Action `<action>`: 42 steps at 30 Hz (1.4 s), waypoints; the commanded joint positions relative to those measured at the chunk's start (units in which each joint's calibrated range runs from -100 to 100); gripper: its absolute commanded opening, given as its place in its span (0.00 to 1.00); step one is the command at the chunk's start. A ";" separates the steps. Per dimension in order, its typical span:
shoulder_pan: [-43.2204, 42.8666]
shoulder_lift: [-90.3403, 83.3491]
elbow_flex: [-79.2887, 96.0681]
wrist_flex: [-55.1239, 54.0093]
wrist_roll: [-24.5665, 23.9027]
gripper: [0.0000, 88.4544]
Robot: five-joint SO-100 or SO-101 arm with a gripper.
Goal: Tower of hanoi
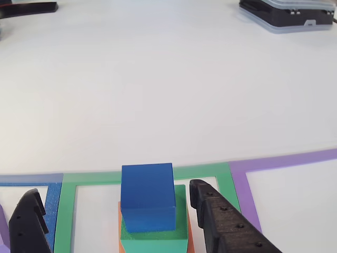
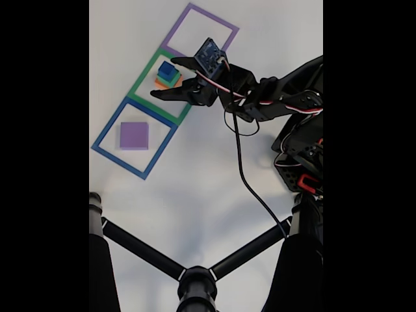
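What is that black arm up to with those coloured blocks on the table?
It is working a stacking puzzle. The arm's pincer is open, its fingers on either side of a small stack in the green tape square: blue block on top, green block under it, orange block at the bottom. The purple block lies alone in the blue tape square. The purple tape square holds no block.
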 commanded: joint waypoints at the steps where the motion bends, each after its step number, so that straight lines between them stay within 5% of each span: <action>1: -0.11 0.48 -2.79 -1.75 0.20 0.37; 42: -1.25 2.24 -2.88 -1.67 0.20 0.13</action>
